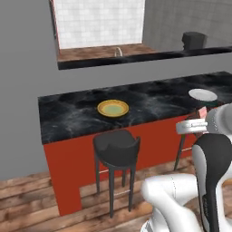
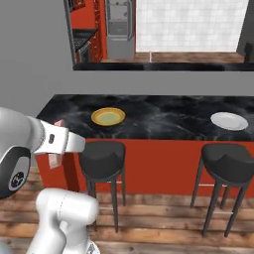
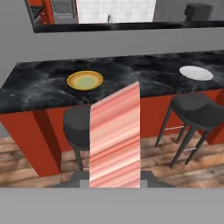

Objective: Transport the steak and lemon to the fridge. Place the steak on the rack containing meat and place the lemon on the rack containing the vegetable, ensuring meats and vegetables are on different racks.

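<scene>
- The steak (image 3: 114, 138), a pink-red striped slab, stood on edge up the middle of the hand view, clamped in the closed gripper (image 3: 114, 183), and a corner of it showed beside the wrist in the left base view (image 1: 201, 112).
- The fridge (image 2: 119, 29) was the largest thing that mattered: a tall grey cabinet seen far off through the gap behind the surface, well apart from the robot; its racks were too small to read there.
- The surface (image 2: 163, 116), a long black marbled top on a red base, lay between the robot and the far kitchen.
- Two dark stools stood against its front, one (image 2: 103, 161) close to the arm, the other (image 2: 229, 166) further right.
- A white plate (image 2: 228, 120) sat towards the right end of the surface, and a yellow bowl (image 2: 107, 116) towards the left; both looked empty.
- The step in hand appeared to be carrying the steak to the fridge.
- To do it well, the base would probably need to drive round the surface, keeping the arm tucked clear of the stools.
- The grip should stay firm, since the slab hung from one edge and could swing or slip on a sharp turn.
</scene>
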